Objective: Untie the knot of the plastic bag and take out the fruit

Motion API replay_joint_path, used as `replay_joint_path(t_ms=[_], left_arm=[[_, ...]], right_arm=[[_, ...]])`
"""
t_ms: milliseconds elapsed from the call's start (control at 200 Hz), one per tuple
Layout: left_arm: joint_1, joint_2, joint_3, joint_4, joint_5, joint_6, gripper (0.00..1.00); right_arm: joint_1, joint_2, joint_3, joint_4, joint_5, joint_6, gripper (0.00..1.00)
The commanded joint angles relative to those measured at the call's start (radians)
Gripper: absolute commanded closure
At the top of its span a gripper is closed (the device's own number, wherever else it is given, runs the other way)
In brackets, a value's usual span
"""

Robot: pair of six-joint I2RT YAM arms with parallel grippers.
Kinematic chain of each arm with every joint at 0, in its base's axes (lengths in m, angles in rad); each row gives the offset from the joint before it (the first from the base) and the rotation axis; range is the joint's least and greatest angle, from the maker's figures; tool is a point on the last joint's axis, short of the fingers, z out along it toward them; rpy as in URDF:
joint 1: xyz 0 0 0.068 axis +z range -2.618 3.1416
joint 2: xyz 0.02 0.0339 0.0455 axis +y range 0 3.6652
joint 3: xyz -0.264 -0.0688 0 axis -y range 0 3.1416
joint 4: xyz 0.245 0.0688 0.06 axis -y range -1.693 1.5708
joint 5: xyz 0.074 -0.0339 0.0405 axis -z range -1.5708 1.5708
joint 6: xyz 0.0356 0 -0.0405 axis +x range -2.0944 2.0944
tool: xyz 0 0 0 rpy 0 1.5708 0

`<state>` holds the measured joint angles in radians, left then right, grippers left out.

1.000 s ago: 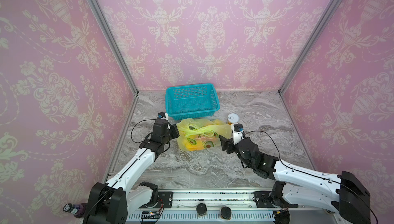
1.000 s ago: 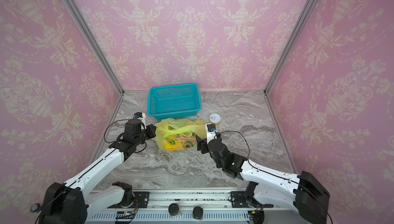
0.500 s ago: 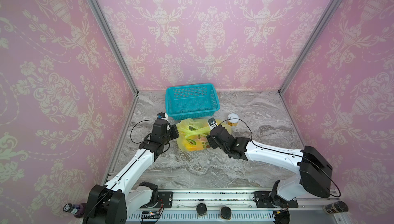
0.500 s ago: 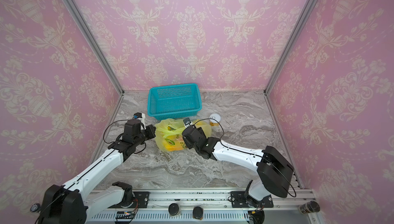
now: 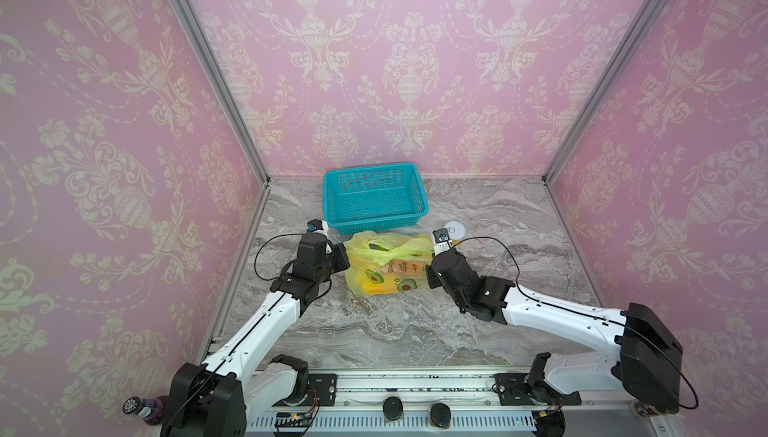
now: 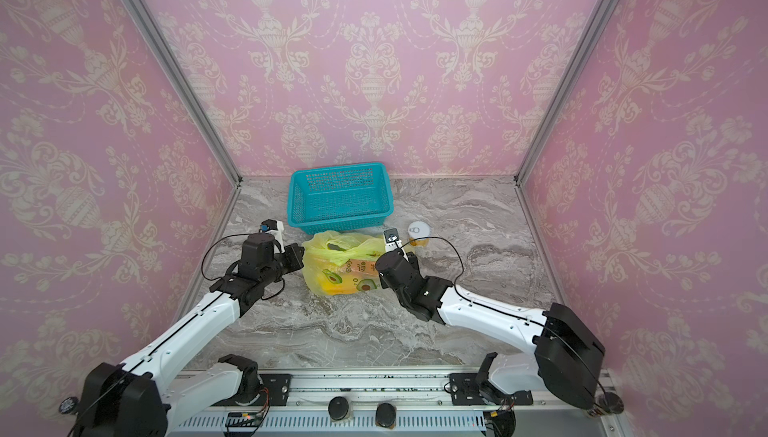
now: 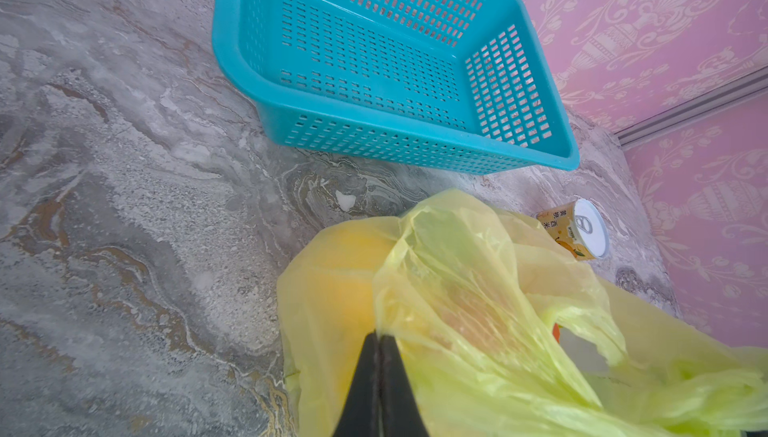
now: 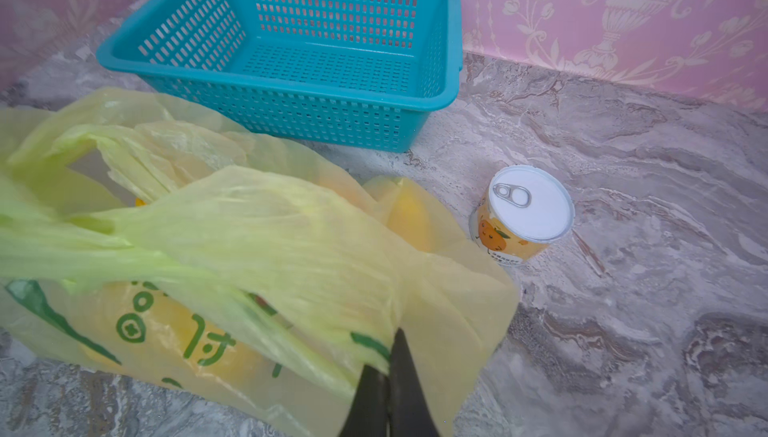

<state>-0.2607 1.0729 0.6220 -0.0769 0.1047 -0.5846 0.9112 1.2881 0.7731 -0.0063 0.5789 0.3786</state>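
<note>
On the grey marble tabletop (image 5: 415,322), just nearer than the teal mesh basket (image 5: 376,223), lies the plastic bag (image 5: 374,285). It is thin, translucent and yellow-green, printed with avocado pictures and green characters. My left claw (image 7: 379,337) is at the bag's left edge, with its jaws pressed together on a fold of the film. In the left wrist view that fold rises from my tips as a ridge. My right claw (image 8: 390,356) is at the bag's right end, likewise squeezed narrow on a pleat of the film, which bunches where my tips meet it. The knot (image 5: 386,253) sits on top of the bag between my two claws, its greener strips twisted together and running left to right. The fruit (image 7: 345,272) is inside the bag. A yellow-orange round shape shows through the film beside my left claw, a yellow piece (image 8: 409,214) lies at the bag's far right corner, and an orange shape (image 5: 409,268) shows behind the printed side. I cannot tell how many pieces there are. A small pull-tab can (image 8: 528,210) stands upright on the marble just right of the bag. It is near the basket's near right corner but apart from it.
</note>
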Motion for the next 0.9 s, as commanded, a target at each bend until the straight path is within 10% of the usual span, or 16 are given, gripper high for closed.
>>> replay_joint_path(t_ms=[0,265,565,896], left_arm=[[0.010,-0.019,0.005,-0.021,-0.056,0.003,1.00],[0.010,-0.002,0.000,-0.012,-0.059,-0.002,1.00],[0.010,-0.007,0.005,-0.013,-0.052,0.006,1.00],[0.010,-0.017,0.013,-0.023,-0.050,0.014,1.00]], right_arm=[[-0.016,-0.061,-0.093,0.068,0.011,0.108,0.98],[-0.025,-0.172,-0.199,0.147,-0.010,0.155,0.92],[-0.022,-0.114,-0.052,0.009,-0.034,-0.021,0.30],[-0.014,0.130,0.179,-0.117,-0.047,-0.079,0.14]])
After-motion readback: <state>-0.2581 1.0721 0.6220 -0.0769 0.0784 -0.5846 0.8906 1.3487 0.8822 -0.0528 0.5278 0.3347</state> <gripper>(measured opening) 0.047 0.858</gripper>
